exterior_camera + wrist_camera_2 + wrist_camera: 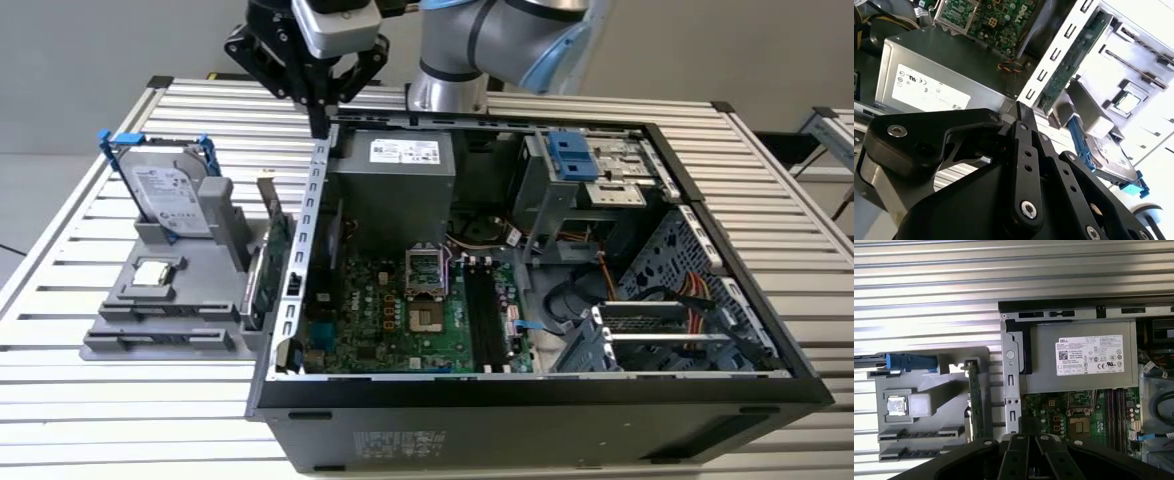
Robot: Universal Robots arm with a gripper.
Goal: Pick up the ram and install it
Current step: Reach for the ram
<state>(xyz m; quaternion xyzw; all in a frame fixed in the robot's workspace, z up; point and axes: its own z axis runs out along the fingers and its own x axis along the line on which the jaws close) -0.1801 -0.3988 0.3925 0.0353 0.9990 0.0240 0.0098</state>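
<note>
While the black gripper (pixel 320 118) hangs just over the case's (pixel 311 230) perforated steel wall in the exterior view, its angular fingers clench to a point with nothing between them. In the second wrist view, the matte, bolted fingers (pixel 1024 145) press together. In the first wrist view, long black slots (pixel 1116 415) lie off to one side of the fingertips; whether the ram fills one, I cannot tell.

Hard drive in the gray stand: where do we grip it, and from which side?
Grip the hard drive by its exposed top portion, across the broad faces, from above. It stands on edge, lower end sunk in the gray stand, blue tabs at the top corners.
</note>
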